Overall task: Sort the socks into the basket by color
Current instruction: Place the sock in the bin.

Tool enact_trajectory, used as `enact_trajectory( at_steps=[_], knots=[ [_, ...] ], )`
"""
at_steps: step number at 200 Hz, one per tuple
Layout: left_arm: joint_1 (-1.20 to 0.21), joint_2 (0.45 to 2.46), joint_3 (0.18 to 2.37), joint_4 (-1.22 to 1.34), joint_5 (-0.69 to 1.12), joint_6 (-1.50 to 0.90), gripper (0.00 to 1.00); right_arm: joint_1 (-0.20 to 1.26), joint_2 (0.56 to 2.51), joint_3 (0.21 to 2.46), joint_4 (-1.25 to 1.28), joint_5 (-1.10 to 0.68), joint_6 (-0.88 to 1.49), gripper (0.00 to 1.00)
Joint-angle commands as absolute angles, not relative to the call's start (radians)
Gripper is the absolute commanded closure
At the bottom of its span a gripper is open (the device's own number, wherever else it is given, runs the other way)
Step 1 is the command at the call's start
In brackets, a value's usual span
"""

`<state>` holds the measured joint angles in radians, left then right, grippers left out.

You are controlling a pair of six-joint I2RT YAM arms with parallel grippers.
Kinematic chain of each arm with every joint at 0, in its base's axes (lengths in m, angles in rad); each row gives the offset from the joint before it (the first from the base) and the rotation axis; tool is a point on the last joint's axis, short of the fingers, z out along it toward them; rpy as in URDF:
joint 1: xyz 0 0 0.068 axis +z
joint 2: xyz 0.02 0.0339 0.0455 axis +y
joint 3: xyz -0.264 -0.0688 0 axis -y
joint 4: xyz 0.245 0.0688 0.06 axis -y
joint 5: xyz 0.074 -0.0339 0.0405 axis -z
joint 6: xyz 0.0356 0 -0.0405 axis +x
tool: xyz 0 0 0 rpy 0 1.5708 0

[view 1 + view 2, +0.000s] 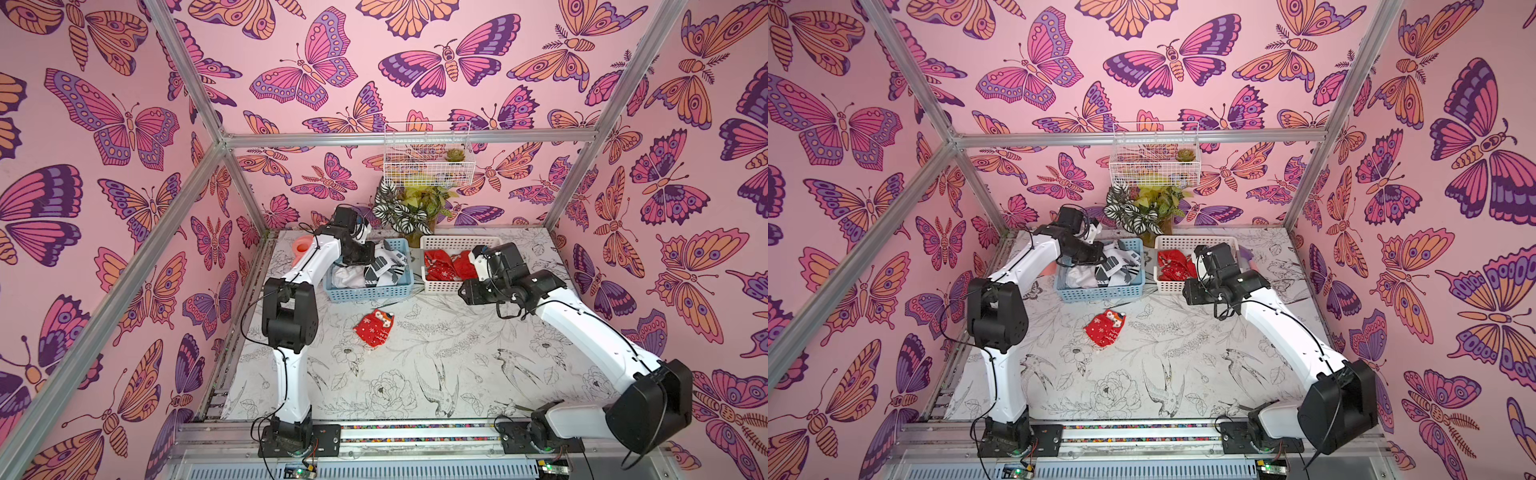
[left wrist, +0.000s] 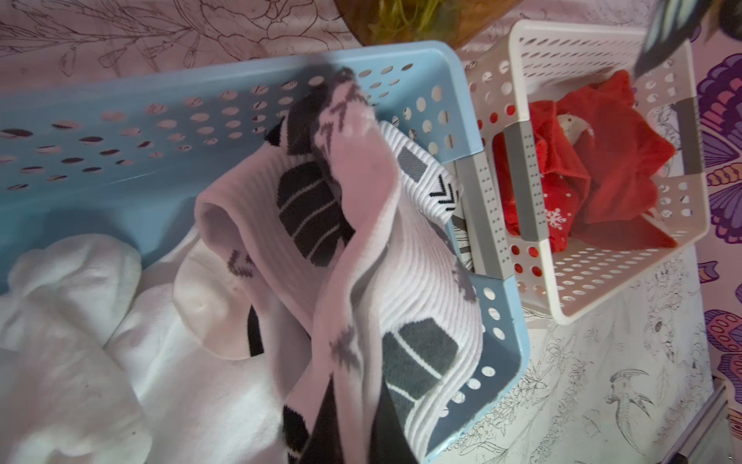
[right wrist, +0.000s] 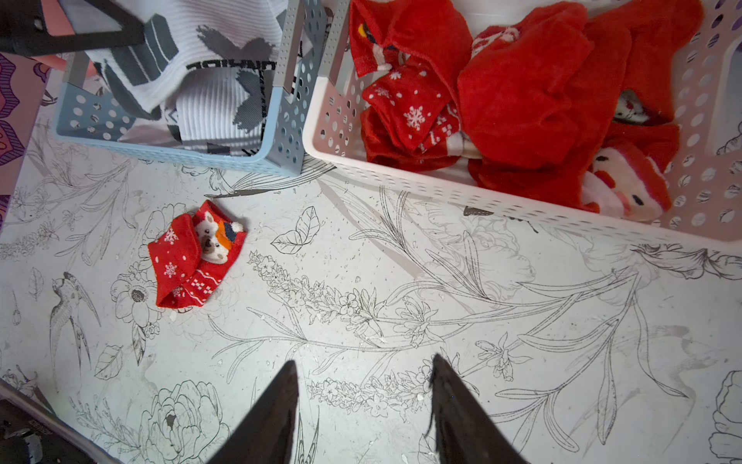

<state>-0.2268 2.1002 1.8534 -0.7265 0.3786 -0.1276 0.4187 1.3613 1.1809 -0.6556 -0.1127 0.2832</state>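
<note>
My left gripper (image 2: 357,418) is shut on a white sock with black and grey blocks (image 2: 353,281), which hangs over the blue basket (image 2: 160,76). Other white socks (image 2: 60,321) lie inside that basket (image 1: 365,295). Beside it, the white basket (image 1: 440,286) holds several red socks (image 3: 522,92), some with snowflakes. One red snowflake sock with a bear face (image 1: 374,327) lies folded on the table in front of the blue basket. My right gripper (image 3: 363,361) is open and empty above bare table, in front of the white basket (image 3: 441,189) and well to the right of the loose sock (image 3: 196,257).
A potted plant (image 1: 409,212) stands behind the two baskets, under a wire basket (image 1: 428,162) hung on the back wall. A pink-orange object (image 1: 303,247) sits at the back left, behind my left arm. The table (image 1: 415,374) carries a flower and bird print.
</note>
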Motion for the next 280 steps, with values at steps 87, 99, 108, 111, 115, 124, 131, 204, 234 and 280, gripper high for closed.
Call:
enact_trajectory(
  at_steps=[87, 99, 108, 111, 115, 124, 131, 204, 234, 280],
  knots=[
    [-0.163, 2.136, 1.773, -0.750, 0.244, -0.078, 0.88, 0.411, 1.376, 1.204, -0.673, -0.121, 0.281, 0.45],
    [-0.160, 2.140, 1.773, -0.750, 0.242, -0.081, 0.87, 0.411, 1.382, 1.204, -0.672, -0.123, 0.279, 0.45],
    [-0.158, 2.143, 1.773, -0.748, 0.241, -0.082, 0.86, 0.411, 1.383, 1.204, -0.675, -0.128, 0.279, 0.45],
    [-0.159, 2.145, 1.772, -0.748, 0.240, -0.082, 0.86, 0.411, 1.384, 1.205, -0.675, -0.130, 0.279, 0.45],
    [-0.158, 2.145, 1.771, -0.749, 0.238, -0.082, 0.86, 0.411, 1.385, 1.205, -0.675, -0.131, 0.279, 0.45],
    [-0.158, 2.148, 1.771, -0.748, 0.235, -0.083, 0.84, 0.411, 1.384, 1.204, -0.675, -0.133, 0.279, 0.45],
    [-0.157, 2.148, 1.770, -0.749, 0.233, -0.084, 0.81, 0.412, 1.384, 1.204, -0.675, -0.134, 0.278, 0.45],
    [-0.149, 2.121, 1.759, -0.738, 0.219, -0.094, 0.60, 0.413, 1.376, 1.203, -0.673, -0.145, 0.284, 0.45],
    [-0.141, 2.077, 1.749, -0.738, 0.201, -0.099, 0.55, 0.413, 1.375, 1.197, -0.671, -0.158, 0.286, 0.45],
    [-0.127, 1.992, 1.724, -0.739, 0.195, -0.120, 0.47, 0.422, 1.359, 1.185, -0.667, -0.173, 0.297, 0.45]
  ],
)
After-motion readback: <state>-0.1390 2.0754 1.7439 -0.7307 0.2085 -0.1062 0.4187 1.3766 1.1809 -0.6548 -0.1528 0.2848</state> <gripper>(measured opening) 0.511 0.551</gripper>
